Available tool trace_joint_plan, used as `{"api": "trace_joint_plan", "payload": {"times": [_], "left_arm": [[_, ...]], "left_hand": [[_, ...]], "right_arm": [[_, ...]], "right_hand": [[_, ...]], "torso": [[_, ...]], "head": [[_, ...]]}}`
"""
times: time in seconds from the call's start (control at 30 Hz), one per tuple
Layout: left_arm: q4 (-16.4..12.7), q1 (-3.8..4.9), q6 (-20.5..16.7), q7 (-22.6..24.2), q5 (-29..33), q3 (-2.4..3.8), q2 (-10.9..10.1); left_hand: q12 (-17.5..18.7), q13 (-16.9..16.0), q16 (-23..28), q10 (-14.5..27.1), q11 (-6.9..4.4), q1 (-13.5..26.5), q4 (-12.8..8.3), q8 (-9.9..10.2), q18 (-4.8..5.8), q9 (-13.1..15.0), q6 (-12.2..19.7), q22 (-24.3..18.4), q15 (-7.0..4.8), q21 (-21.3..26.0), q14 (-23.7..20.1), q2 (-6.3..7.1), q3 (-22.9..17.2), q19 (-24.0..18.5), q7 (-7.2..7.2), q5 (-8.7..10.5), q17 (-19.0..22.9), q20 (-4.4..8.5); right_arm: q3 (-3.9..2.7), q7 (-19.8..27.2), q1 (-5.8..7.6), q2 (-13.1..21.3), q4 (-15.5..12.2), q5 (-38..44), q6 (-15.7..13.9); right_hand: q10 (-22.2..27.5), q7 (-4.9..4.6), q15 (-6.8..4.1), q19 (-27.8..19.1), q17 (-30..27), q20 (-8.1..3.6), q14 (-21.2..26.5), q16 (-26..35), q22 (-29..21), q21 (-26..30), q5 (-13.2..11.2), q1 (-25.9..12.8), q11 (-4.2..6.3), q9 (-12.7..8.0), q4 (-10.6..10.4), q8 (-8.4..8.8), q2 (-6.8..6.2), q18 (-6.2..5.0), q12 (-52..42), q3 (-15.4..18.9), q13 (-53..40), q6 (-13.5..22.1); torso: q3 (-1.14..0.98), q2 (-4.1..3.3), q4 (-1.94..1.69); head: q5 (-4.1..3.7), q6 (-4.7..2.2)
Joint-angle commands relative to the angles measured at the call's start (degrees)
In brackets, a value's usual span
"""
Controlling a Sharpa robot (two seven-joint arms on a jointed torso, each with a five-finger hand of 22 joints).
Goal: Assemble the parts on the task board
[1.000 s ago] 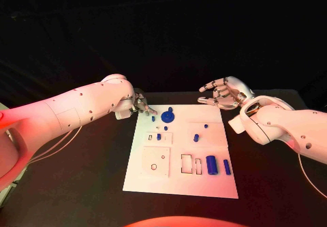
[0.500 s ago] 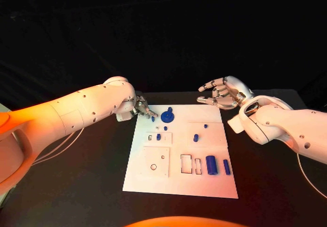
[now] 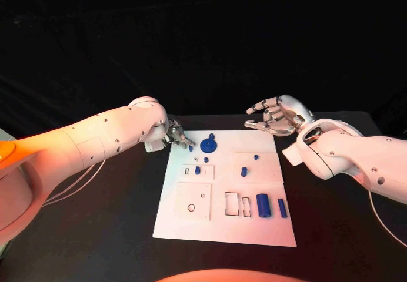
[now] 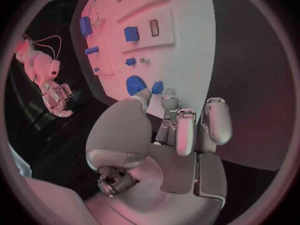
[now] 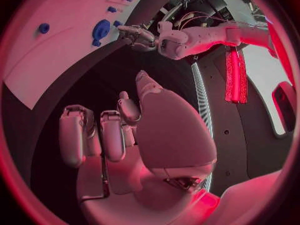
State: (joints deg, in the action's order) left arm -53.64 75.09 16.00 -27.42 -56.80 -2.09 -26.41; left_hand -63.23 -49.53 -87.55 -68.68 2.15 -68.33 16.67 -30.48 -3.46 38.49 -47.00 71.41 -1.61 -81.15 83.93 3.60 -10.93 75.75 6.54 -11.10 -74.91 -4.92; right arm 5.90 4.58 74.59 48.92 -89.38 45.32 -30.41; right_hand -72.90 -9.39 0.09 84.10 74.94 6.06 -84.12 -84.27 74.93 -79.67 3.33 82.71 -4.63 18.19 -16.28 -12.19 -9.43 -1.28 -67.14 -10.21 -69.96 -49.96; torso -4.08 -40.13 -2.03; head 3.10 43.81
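Little has shifted since a second ago: the left hand (image 3: 174, 134) still hovers at the task board's (image 3: 222, 226) far left corner, fingers apart, apparently holding nothing (the view is small), just beside a small blue part (image 3: 191, 147). The right hand (image 3: 273, 117) waits open beyond the far right corner. Such rigid, light, probably slick pieces want a fingertip pinch across the sides.

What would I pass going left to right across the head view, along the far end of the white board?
Left hand → small blue part by its fingertips → round blue disc part → bare far-right corner of the task board → right hand, hovering open off the board.
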Motion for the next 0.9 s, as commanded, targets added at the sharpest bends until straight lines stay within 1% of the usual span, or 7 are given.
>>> {"api": "trace_joint_plan", "payload": {"times": [0.03, 0.2, 0.33, 0.63, 0.7, 0.87, 0.9], "left_arm": [[0.0, -0.01, 0.8, 1.2, 1.4, 0.02, 0.2], [0.1, -0.01, 0.8, 1.5, 1.8, 0.02, 0.1], [0.2, -0.01, 0.8, 1.7, 2.2, 0.01, 0.1], [0.3, 0.00, 1.8, 2.0, 2.6, -0.01, 0.2], [0.2, 0.00, 1.9, 2.1, 2.6, -0.02, 0.1], [0.3, 0.00, 1.9, 2.2, 2.6, -0.03, 0.1], [0.3, 0.00, 1.9, 2.2, 2.6, -0.03, 0.0]], "left_hand": [[-0.2, 0.1, 0.0, 0.3, -0.04, -0.7, 0.0, 0.1, -0.94, -0.1, 0.1, 0.1, 0.34, 0.3, 4.5, -0.21, -0.6, -0.3, -0.08, -0.23, -10.7, -0.16], [-0.3, 0.1, 0.0, 0.3, -0.13, -1.4, 0.0, 0.1, -0.94, -0.3, -0.1, 0.1, 0.28, 0.3, 4.5, -0.56, -1.5, -0.3, -0.19, -0.21, -10.7, -0.16], [-0.5, 0.3, -0.1, 0.4, -0.32, -3.6, -0.2, 0.2, -0.94, -0.7, -0.3, 0.2, 0.12, 0.3, 4.5, -0.90, -4.2, -0.3, -0.36, -0.13, -10.8, -0.08], [-0.8, 0.5, -0.3, 0.3, -0.72, -7.6, -0.9, -0.2, -0.88, -1.1, -1.0, 0.6, -0.26, 0.2, 4.6, 0.17, -11.1, -0.1, -0.80, -0.01, -11.1, 0.18], [-0.8, 0.6, -0.3, 0.3, -0.74, -7.8, -0.9, -0.3, -0.87, -1.1, -1.1, 0.6, -0.25, 0.2, 4.6, 0.44, -12.1, -0.1, -0.79, 0.01, -11.2, 0.22], [-0.7, 0.8, -0.4, 0.2, -0.79, -8.3, -1.3, -0.4, -0.85, -1.2, -1.3, 0.7, -0.29, 0.2, 4.6, 0.94, -14.1, -0.1, -0.84, 0.06, -11.2, 0.28], [-0.7, 0.9, -0.4, 0.2, -0.83, -8.6, -1.8, -0.5, -0.85, -1.1, -1.3, 0.7, -0.33, 0.2, 4.7, 1.13, -15.4, -0.1, -0.87, 0.05, -11.3, 0.31]], "right_arm": [[-0.01, 0.6, 0.00, -0.1, 0.0, 0.2, 0.3], [-0.01, 0.6, 0.00, -0.2, 0.2, 0.2, 0.4], [-0.01, 0.6, 0.00, -0.4, 0.3, 0.2, 0.4], [-0.01, 0.6, -0.01, -0.4, 0.3, 0.2, 0.4], [-0.01, 0.6, -0.01, -0.4, 0.3, 0.2, 0.4], [-0.01, 0.6, -0.01, -0.3, 0.3, 0.2, 0.4], [-0.01, 0.6, -0.01, -0.3, 0.3, 0.2, 0.4]], "right_hand": [[0.2, 0.06, 0.08, 1.0, 5.3, 0.16, -3.1, 0.3, 10.8, -0.1, 0.1, 0.2, 0.18, 0.1, 0.2, -0.33, 0.13, -1.00, -0.1, -0.1, -0.1, 0.4], [0.2, 0.06, 0.08, 1.0, 5.3, 0.16, -3.1, 0.3, 10.8, -0.1, 0.1, 0.2, 0.18, 0.1, 0.2, -0.33, 0.13, -1.00, -0.1, -0.1, -0.1, 0.4], [0.2, 0.06, 0.08, 1.0, 5.3, 0.16, -3.1, 0.3, 10.8, -0.1, 0.1, 0.2, 0.18, 0.1, 0.2, -0.33, 0.13, -1.00, -0.1, -0.1, -0.1, 0.4], [0.2, 0.08, 0.06, 1.0, 5.3, 0.15, -3.1, 0.3, 10.7, 0.1, 0.1, 0.3, 0.20, 0.1, 0.2, -0.40, 0.22, -1.03, -0.1, -0.1, -0.1, 0.3], [0.2, 0.08, 0.06, 1.0, 5.3, 0.15, -3.1, 0.3, 10.7, 0.1, 0.1, 0.3, 0.20, 0.1, 0.2, -0.40, 0.22, -1.03, -0.1, -0.1, -0.1, 0.3], [0.2, 0.08, 0.06, 1.0, 5.3, 0.15, -3.1, 0.3, 10.7, 0.1, 0.1, 0.3, 0.20, 0.1, 0.2, -0.40, 0.22, -1.03, -0.1, -0.1, -0.1, 0.3], [0.2, 0.08, 0.06, 1.0, 5.3, 0.15, -3.1, 0.3, 10.7, 0.1, 0.1, 0.3, 0.20, 0.1, 0.2, -0.40, 0.22, -1.03, -0.1, -0.1, -0.1, 0.3]], "torso": [[-0.03, -0.02, 0.03], [-0.08, 0.00, -0.04], [-0.07, 0.03, -0.05], [-0.06, 0.00, 0.06], [-0.13, -0.03, 0.06], [-0.02, 0.00, 0.03], [-0.02, 0.02, 0.01]], "head": [[0.00, 0.01], [0.01, 0.12], [0.07, 0.19], [0.03, 0.20], [-0.02, 0.34], [0.00, 0.51], [0.00, 0.52]]}}
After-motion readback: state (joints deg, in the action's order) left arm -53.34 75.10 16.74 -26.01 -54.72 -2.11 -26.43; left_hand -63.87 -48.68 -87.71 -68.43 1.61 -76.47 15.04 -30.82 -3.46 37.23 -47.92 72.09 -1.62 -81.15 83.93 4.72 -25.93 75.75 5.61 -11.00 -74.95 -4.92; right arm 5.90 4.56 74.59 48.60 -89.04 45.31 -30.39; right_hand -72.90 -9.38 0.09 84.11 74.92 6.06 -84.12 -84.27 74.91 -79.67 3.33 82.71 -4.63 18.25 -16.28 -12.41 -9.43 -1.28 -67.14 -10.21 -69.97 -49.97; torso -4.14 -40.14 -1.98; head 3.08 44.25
